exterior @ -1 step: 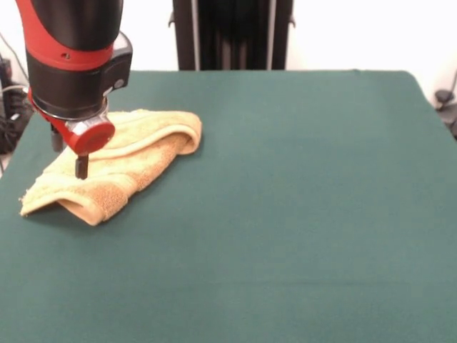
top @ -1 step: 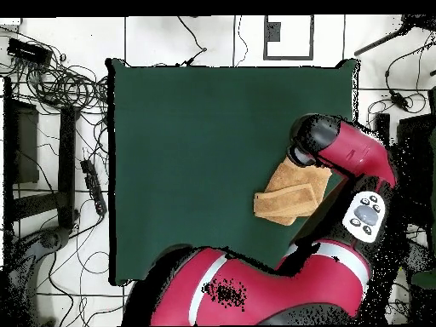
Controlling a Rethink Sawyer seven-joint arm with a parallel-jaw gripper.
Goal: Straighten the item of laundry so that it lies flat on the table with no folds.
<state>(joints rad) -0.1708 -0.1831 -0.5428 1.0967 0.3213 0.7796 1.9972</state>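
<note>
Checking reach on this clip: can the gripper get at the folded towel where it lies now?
Probably yes. The gripper hangs right over the towel, which lies folded on the table, with nothing between them. Whether it already touches the cloth is unclear.

I see the table (exterior @ -1 step: 300, 200), covered in dark green cloth, with one thing lying on it: the orange-tan towel (exterior @ -1 step: 118, 171). It sits near the table's left edge in my front view, folded over on itself in rumpled layers, with bare cloth all around it.
</note>
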